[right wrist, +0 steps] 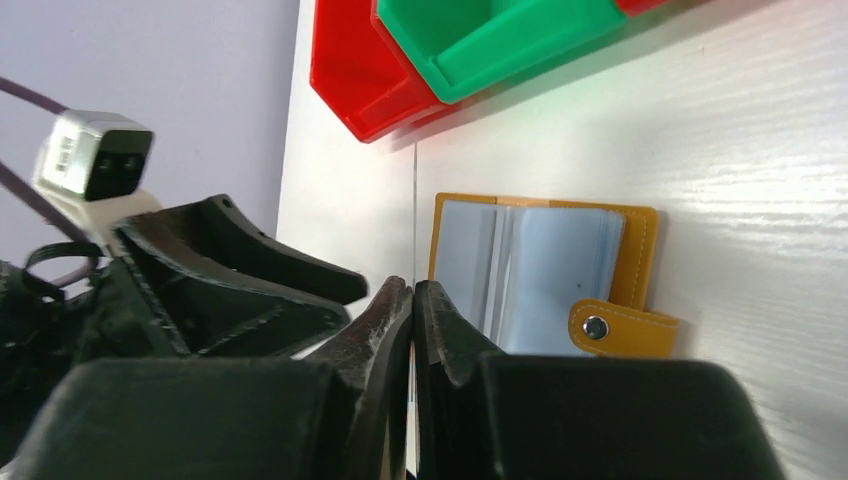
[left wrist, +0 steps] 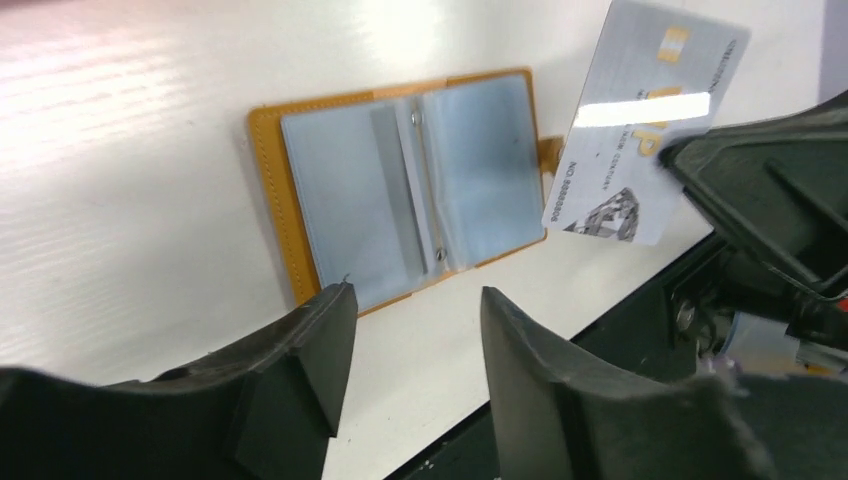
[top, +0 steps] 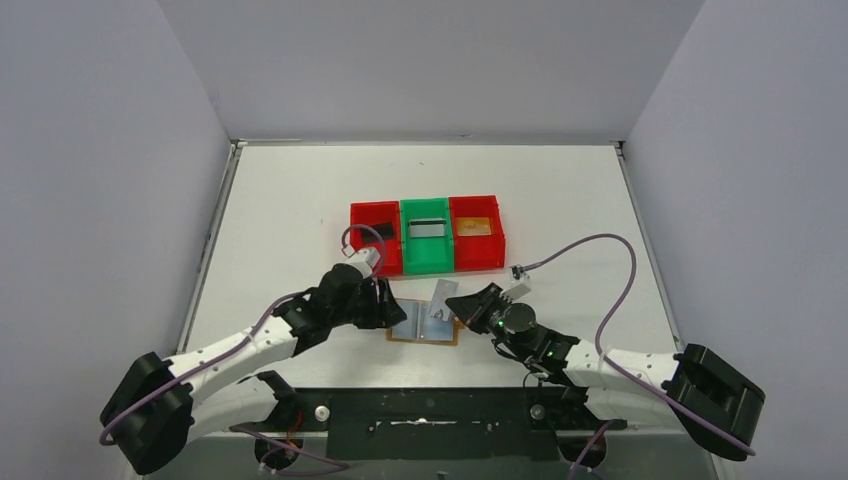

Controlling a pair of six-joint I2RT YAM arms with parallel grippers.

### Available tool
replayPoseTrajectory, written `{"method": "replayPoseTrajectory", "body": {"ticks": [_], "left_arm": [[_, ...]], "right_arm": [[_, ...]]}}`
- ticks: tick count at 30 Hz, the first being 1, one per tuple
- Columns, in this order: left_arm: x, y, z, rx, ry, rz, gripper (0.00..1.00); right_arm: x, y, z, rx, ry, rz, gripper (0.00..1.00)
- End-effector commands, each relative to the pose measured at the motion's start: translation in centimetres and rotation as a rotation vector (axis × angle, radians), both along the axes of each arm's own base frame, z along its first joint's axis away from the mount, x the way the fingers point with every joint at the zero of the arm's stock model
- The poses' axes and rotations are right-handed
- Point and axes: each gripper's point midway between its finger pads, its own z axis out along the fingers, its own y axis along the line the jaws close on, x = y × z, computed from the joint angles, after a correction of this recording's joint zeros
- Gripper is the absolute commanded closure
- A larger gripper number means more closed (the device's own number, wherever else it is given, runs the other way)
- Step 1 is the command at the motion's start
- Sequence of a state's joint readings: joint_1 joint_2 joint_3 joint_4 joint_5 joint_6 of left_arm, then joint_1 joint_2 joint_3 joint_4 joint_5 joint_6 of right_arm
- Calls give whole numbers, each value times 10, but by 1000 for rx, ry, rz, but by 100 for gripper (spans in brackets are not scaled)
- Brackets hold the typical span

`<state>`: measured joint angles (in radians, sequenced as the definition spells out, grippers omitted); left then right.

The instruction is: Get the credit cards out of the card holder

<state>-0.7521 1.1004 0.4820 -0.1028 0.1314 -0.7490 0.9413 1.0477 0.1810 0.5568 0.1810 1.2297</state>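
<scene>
The orange-tan card holder [top: 423,326] lies open on the table near the front edge, its two pale blue-grey panels up; it also shows in the left wrist view [left wrist: 400,190] and the right wrist view [right wrist: 540,270]. My right gripper [top: 462,310] is shut on a silver credit card [top: 441,298] and holds it tilted above the holder's right side. The card faces the left wrist camera [left wrist: 645,130] and is edge-on between my right gripper's [right wrist: 412,287] jaws. My left gripper [top: 385,308] is open and empty at the holder's left edge, its jaws [left wrist: 415,295] over bare table.
A row of three bins stands behind the holder: a red one [top: 375,240] with a dark card, a green one [top: 428,240] with a silver card, a red one [top: 476,235] with an orange card. The table's front edge and black base lie just below the holder.
</scene>
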Motion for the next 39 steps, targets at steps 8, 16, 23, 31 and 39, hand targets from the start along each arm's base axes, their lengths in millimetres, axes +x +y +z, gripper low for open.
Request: {"method": "replayPoseTrajectory", "body": {"ticks": [8,16,23,31,39], "left_arm": [[43,86,94,102,-347,348,20],[59,147,99,244,-315,502,10],[71,158,109,261,-367,492,10],[73,163,123,245,-444,518,9],[75,163,128,216,-469,531,9]], "right_arm": [[17,6,50,-233,-337,58,100],[49,5,95,-582,-575,55,100],[86,14,131,-919,-756,124,100],[136,30,115,-1163,-725,335,100],[173,49,85,-1358,-787,589,100]]}}
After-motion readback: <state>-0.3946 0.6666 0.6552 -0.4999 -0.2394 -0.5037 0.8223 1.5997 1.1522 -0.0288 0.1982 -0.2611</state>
